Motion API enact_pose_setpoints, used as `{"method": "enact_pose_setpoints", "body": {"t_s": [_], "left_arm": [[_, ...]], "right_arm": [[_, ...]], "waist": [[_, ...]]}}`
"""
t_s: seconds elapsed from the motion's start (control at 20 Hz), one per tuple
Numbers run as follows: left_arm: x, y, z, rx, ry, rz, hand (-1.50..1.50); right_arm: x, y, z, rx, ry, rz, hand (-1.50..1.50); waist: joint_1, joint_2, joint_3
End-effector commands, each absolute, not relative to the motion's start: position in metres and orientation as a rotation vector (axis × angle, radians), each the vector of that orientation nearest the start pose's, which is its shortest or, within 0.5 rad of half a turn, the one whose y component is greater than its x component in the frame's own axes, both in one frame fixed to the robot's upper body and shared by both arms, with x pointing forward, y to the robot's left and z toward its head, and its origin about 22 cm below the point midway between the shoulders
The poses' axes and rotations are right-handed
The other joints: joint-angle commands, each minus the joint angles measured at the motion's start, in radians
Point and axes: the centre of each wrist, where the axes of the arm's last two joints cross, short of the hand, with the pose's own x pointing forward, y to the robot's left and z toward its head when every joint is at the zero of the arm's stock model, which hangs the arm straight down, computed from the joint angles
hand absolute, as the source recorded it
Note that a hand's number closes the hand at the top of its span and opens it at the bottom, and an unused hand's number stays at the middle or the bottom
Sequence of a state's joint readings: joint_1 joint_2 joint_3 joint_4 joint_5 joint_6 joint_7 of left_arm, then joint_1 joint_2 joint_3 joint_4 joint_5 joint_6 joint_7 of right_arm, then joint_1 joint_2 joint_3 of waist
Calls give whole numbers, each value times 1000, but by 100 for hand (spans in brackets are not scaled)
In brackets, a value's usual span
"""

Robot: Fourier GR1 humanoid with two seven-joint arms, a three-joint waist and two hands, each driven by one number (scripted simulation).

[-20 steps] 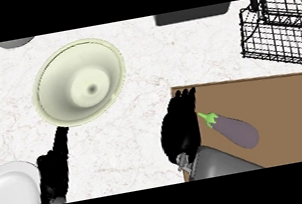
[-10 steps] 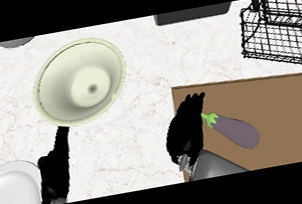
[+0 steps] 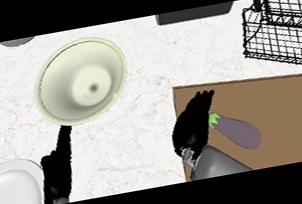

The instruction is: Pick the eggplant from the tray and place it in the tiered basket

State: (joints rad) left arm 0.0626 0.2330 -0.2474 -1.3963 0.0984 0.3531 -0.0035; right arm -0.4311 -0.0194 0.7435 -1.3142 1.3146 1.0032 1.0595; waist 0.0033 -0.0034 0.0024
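At your far left, a white plate (image 3: pixel 4 186) sits cut off by the lower edge of the marble counter (image 3: pixel 141 75), a sliver of something red at its bottom rim. Just beside it your left hand (image 3: pixel 56 174) rests low on the counter, fingers pointing up and relaxed, holding nothing; its fingertips lie near the rim of a pale green bowl (image 3: pixel 81 80), which lies above it on the counter with its round inside facing you. At the top edge you see part of a grey round object (image 3: pixel 17 41) at left and a dark grey box (image 3: pixel 194 13) nearer the middle.

Moving right, your right hand (image 3: pixel 194 123) lies over the left edge of the brown tray (image 3: pixel 291 115), fingers extended toward the far side and not curled round anything. The eggplant (image 3: pixel 236 131) lies on the tray just beside that hand, green stem end next to the fingers, purple body angled toward the lower right; whether the hand touches it you cannot tell.

At your far right the black wire tiered basket (image 3: pixel 284 32) stands on the counter beyond the tray, well apart from the eggplant.
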Motion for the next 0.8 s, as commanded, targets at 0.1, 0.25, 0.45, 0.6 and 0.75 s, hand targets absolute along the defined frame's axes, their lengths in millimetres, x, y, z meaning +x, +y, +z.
{"method": "enact_pose_setpoints", "body": {"t_s": [0.1,0.25,0.45,0.6,0.75], "left_arm": [[222,247,-52,249,-1307,-17,0],[219,242,-61,251,-1278,-4,0],[219,254,-61,251,-1284,-17,0],[215,235,-55,237,-1296,-18,0],[216,233,-57,237,-1280,-20,0]], "right_arm": [[272,-37,26,-1519,38,1748,-150],[269,-46,24,-1496,86,1732,-150],[250,-51,14,-1496,89,1684,-150],[261,-50,32,-1498,84,1671,-150],[277,-71,18,-1472,89,1663,-150]], "waist": [[1,4,-3],[-8,3,-3],[-6,3,-3],[0,2,-3],[-2,4,-2]]}}
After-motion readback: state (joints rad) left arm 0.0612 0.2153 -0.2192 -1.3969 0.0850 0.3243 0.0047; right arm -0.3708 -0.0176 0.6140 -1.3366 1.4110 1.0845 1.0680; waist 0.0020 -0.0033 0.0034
